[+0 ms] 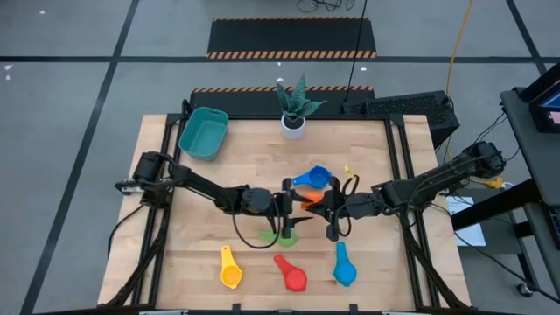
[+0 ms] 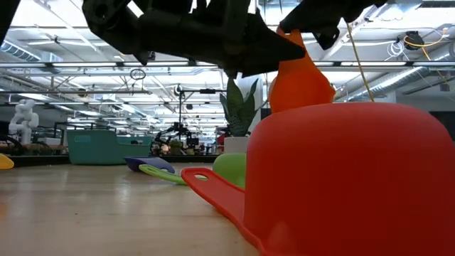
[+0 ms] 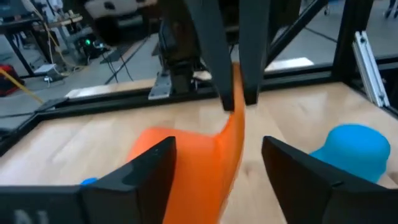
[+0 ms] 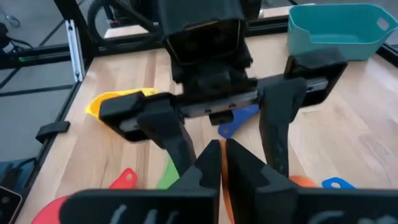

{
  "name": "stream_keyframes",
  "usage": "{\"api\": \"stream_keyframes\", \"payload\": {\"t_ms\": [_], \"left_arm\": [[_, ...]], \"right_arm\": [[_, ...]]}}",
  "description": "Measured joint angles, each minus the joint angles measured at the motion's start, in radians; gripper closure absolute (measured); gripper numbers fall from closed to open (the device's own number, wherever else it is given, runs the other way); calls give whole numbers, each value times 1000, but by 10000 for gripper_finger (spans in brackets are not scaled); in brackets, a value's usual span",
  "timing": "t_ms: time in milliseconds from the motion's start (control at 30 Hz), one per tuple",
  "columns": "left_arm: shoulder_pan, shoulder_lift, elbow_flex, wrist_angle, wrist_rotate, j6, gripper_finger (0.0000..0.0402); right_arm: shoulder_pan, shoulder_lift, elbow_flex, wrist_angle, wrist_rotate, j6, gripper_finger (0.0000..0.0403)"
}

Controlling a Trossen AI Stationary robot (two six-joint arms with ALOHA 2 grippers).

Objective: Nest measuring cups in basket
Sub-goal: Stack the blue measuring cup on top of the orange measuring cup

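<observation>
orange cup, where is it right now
In the high view the orange cup sits mid-table between both grippers: right gripper pinches its handle, left gripper's open fingers flank it.

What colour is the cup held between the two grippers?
Orange cup, clearest in the left wrist view.

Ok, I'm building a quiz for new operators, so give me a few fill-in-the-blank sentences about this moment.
The right gripper pinches the orange cup by its ____. The left gripper has its fingers ____ on either side of the orange cup's bowl. On the table, the red cup lies between the light blue cup and the ____ one.
Missing words: handle; open; yellow.
</observation>
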Motion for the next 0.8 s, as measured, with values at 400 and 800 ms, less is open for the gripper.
{"api": "stream_keyframes", "payload": {"t_ms": [400,800], "left_arm": [[37,-2,2,-5,93,-66,389],[94,-221,-8,-387,114,-85,394]], "right_arm": [[21,7,-2,21,83,-46,385],[136,-50,-1,1,402,-148,288]]}}
